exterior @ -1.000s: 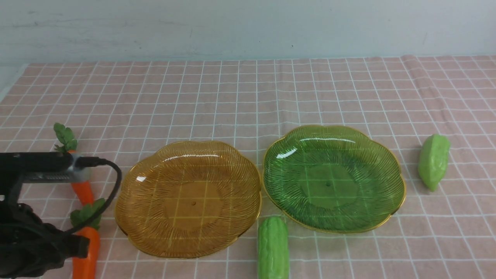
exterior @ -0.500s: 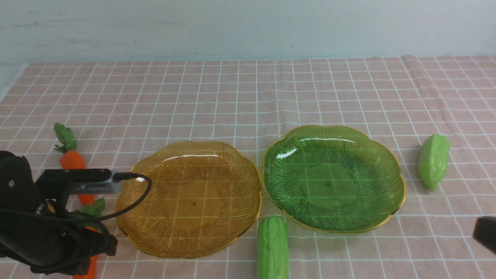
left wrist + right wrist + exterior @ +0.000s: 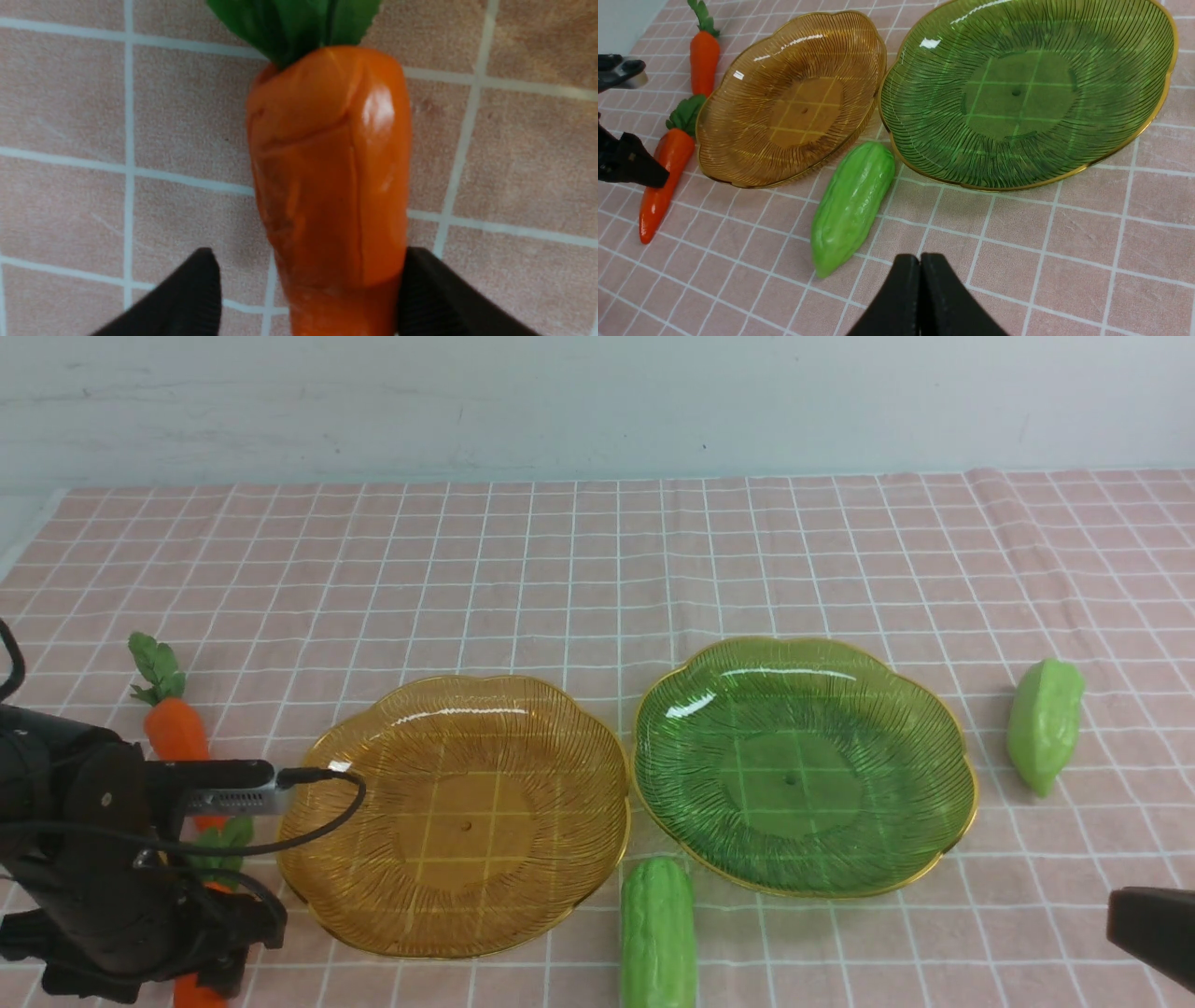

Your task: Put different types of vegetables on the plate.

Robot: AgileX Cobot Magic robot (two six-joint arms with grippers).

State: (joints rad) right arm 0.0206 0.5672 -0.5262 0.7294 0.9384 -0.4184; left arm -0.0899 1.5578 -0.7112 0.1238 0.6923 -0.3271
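The left gripper (image 3: 310, 284) has just come down over the near carrot (image 3: 327, 163), and the right gripper (image 3: 920, 273) has slid into view, pinched together, holding nothing. So the first pick looks close. The left one is spread wide, a finger each side of the carrot's body. The carrot lies flat just left of the amber plate (image 3: 322, 775), lengthways near to far, leaves pointing away from the robot.
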